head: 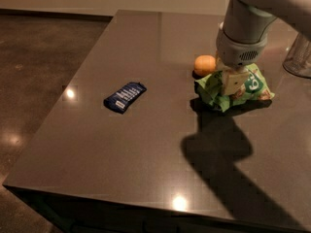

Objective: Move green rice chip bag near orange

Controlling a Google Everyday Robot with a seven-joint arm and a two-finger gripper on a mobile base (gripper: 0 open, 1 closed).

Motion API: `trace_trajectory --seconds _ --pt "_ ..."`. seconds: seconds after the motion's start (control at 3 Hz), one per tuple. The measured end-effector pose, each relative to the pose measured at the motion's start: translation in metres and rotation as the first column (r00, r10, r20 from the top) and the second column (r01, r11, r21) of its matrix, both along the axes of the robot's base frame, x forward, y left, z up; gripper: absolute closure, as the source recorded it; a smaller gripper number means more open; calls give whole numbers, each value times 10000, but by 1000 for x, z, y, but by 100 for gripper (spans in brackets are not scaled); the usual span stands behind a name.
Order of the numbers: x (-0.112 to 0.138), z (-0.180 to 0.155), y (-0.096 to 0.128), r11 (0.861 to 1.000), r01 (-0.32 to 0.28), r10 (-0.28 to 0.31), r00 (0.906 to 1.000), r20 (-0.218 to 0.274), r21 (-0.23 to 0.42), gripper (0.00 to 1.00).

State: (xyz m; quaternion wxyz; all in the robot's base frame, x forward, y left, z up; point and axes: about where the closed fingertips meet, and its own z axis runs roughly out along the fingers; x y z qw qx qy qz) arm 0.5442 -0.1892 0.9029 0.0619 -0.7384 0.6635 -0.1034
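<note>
The green rice chip bag (250,87) is crumpled, at the right of the dark table, just right of and in front of the small orange (204,64). My gripper (231,83) comes down from the white arm onto the bag's left half. Its fingers (233,81) are opening at the crinkled foil. The bag's left edge lies a short gap from the orange. The bag casts a shadow on the tabletop right under it.
A small dark blue wrapped bar (124,96) lies left of centre on the table (146,159). A clear glass object (299,57) stands at the far right edge. The table's left and front edges drop to the floor.
</note>
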Motion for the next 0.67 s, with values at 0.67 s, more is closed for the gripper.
trace_trajectory --seconds 0.67 --pt "1 1 0 10000 -10 9 10000 92 24 0"
